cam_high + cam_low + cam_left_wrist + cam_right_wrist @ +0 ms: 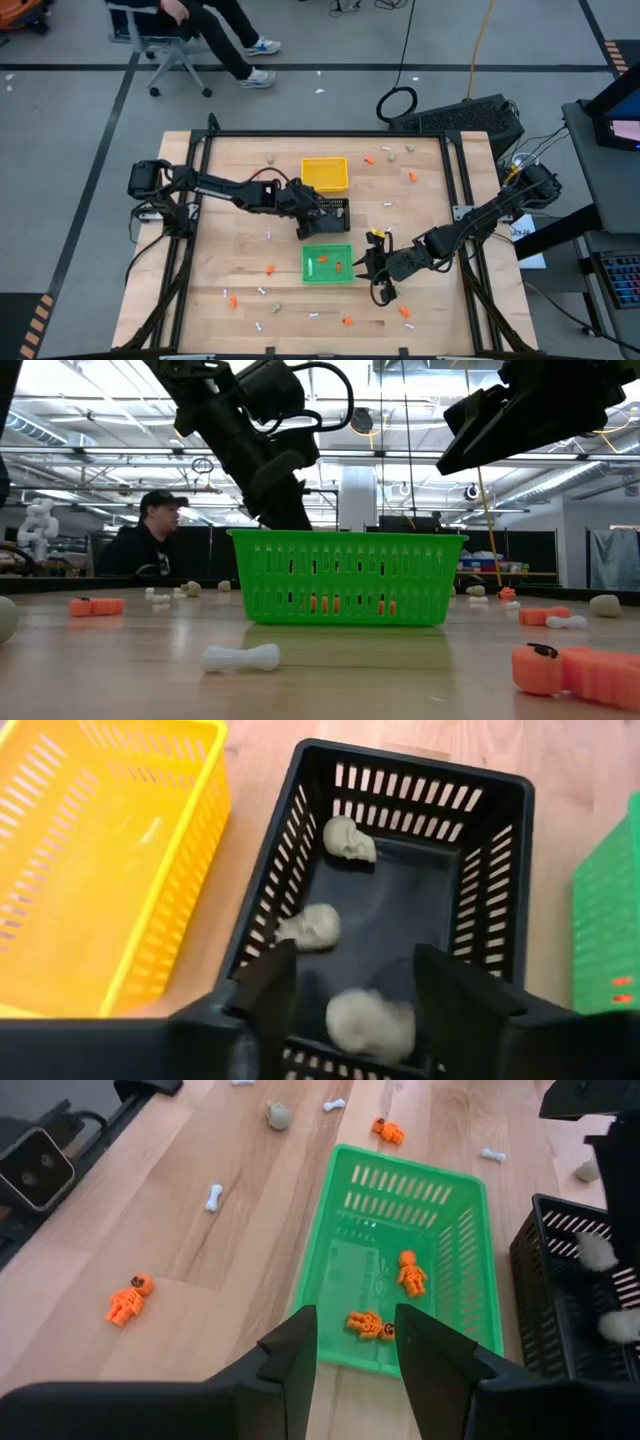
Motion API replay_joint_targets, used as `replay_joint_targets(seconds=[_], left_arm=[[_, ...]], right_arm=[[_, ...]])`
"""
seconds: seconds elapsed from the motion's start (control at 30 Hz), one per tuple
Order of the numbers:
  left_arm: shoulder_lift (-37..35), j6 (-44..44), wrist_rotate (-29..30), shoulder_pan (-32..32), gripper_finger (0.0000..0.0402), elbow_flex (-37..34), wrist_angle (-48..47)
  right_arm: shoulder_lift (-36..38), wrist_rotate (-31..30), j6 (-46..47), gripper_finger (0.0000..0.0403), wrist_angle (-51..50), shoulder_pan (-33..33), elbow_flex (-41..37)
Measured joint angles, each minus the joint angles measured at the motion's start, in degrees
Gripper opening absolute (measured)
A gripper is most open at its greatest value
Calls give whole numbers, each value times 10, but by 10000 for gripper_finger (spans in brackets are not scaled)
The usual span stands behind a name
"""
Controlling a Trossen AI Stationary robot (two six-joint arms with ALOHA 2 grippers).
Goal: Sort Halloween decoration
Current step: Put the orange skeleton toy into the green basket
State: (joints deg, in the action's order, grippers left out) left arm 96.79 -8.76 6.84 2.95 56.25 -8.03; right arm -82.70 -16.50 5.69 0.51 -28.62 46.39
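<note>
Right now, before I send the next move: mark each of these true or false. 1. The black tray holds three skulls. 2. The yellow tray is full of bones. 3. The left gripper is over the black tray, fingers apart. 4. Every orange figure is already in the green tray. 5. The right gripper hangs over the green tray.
1. True: three skulls lie in the black tray.
2. False: the yellow tray looks empty.
3. True: the left gripper is open.
4. False: one orange figure still lies on the table beside the green tray.
5. True: the right gripper is above it.
</note>
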Motion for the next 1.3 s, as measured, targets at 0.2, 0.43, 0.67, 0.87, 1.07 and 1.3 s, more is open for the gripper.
replay_joint_targets(seconds=[0.2,0.43,0.67,0.87,1.07,1.3], left_arm=[[-13,-71,-33,-1,261,8,-3],[-79,-59,20,-40,252,11,-4],[-125,-28,89,-81,249,5,-23],[-144,-30,143,-95,248,-37,-21],[-155,-59,179,-97,248,-78,-2],[-155,-66,190,-97,248,-96,14]], right_arm=[[5,-2,15,123,6,0,0],[31,-48,49,123,-36,0,0],[61,-144,117,123,-134,1,0],[70,-156,159,123,-191,2,0],[70,-214,237,123,-266,28,0],[81,-197,289,123,-365,129,0]])
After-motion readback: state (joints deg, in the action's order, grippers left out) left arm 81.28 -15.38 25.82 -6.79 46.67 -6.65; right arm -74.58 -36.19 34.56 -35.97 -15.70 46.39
